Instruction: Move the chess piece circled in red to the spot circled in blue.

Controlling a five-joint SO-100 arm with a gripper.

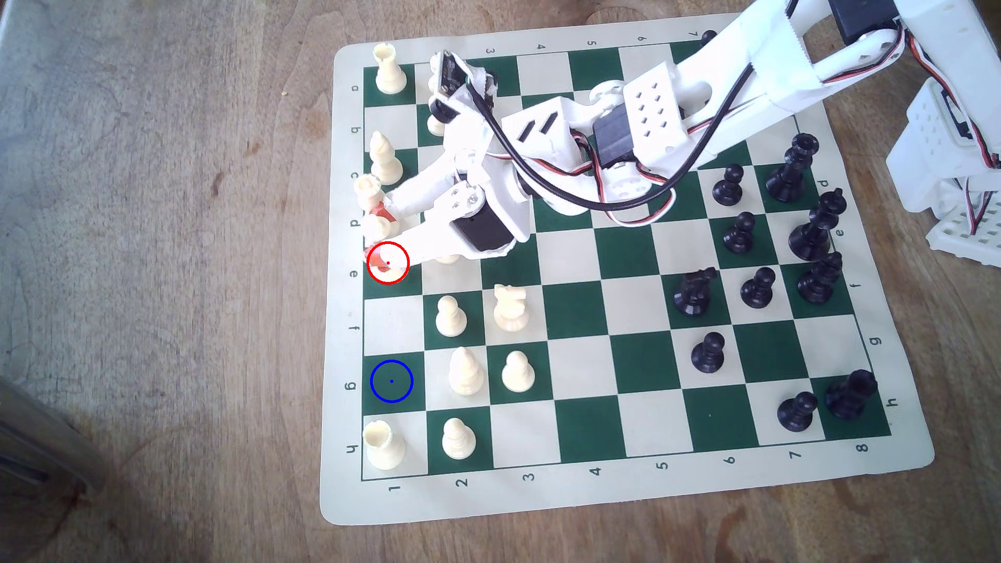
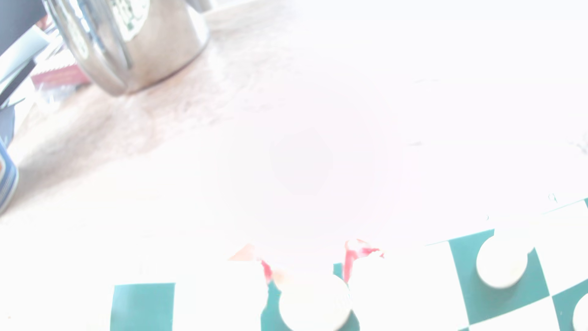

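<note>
The chess piece [image 1: 375,230], a tall cream one, stands on the red-ringed green square at the board's edge on the exterior view's left, mostly covered by my arm. My gripper [image 1: 380,237] is lowered over it, open, with one red-taped fingertip on each side of its head. The wrist view is washed out with glare, but the piece's round base [image 2: 315,302] shows on a green square between the gripper's [image 2: 308,265] red tips. The spot [image 1: 391,381], a green square with a blue ring and dot, lies two squares along the same edge and is bare.
The crown-topped cream piece [image 1: 368,187] stands close beside the upper finger, with a cream bishop [image 1: 384,157] beyond it. Cream pawns [image 1: 450,316], a knight [image 1: 510,308] and a rook [image 1: 383,444] surround the spot. Black pieces [image 1: 704,352] fill the right. A metal kettle [image 2: 127,41] stands off the board.
</note>
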